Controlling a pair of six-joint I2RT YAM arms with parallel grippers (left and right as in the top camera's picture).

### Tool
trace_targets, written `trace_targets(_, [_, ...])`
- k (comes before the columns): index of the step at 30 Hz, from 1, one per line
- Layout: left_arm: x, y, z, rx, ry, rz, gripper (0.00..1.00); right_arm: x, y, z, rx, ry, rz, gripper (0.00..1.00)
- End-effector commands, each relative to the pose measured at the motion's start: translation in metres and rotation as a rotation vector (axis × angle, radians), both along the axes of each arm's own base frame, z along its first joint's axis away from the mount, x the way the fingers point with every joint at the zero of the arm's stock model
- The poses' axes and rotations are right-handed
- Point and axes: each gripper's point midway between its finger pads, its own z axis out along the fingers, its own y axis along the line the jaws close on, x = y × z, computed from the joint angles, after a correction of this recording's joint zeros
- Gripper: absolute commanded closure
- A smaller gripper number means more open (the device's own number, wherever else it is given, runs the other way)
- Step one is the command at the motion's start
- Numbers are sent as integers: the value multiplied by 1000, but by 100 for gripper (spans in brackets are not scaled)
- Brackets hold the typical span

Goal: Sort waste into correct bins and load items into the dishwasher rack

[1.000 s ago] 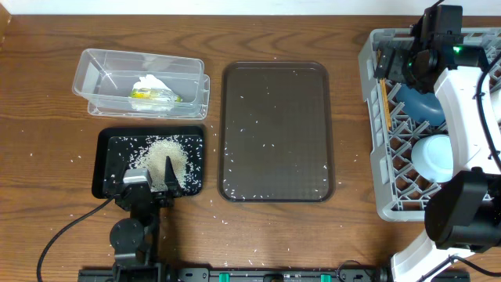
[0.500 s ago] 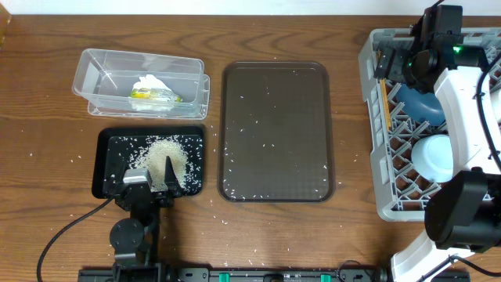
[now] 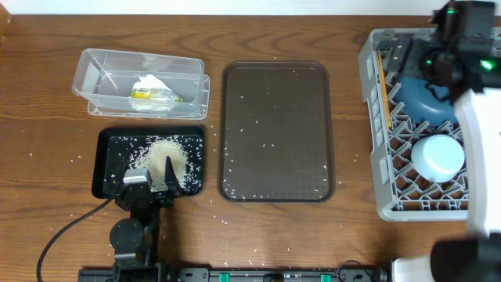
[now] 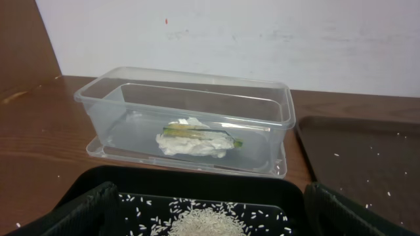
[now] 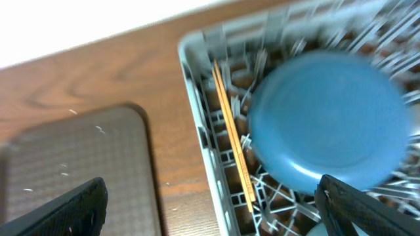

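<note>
Chopsticks (image 5: 233, 131) lying along the wall of the dishwasher rack (image 3: 374, 200), directly beneath the right claw (image 5: 211, 182); blue plate (image 5: 328, 128) just to its right, white cup (image 3: 438, 155) further back toward the arm's base. Jaws wide apart, holding nothing. Left claw (image 4: 211, 196) likewise spread and empty, over the rice (image 3: 164, 157) in the black tray (image 3: 102, 160); clear tub (image 4: 105, 98) with napkin (image 4: 187, 144) and wrapper (image 4: 197, 131) just ahead. Looks like the close of the loading step. Calls next for a straight lift clear of the pegs; stray grains (image 3: 262, 145) on the brown tray (image 3: 274, 78) possibly left to clear.

Robot lab: wooden table (image 3: 344, 235), bare white wall (image 4: 262, 33), arm (image 3: 131, 233) mounted at edge
</note>
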Motion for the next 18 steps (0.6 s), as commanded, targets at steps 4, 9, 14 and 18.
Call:
trace_targets(4, [-2,3,-16,5,53,17,8,-38,3,69,-67,-170,9,1])
trace_targets(9, [-2,3,-16,5,52,17,7,-57,21,62,-77,-227,61,1])
trace_targets(14, [-2,3,-16,5,52,17,7,-64,32,20,-74,-289,90,1])
trace_targets(18, [-2,3,-16,5,53,17,8,-75,43,-28,-53,-315,132,1])
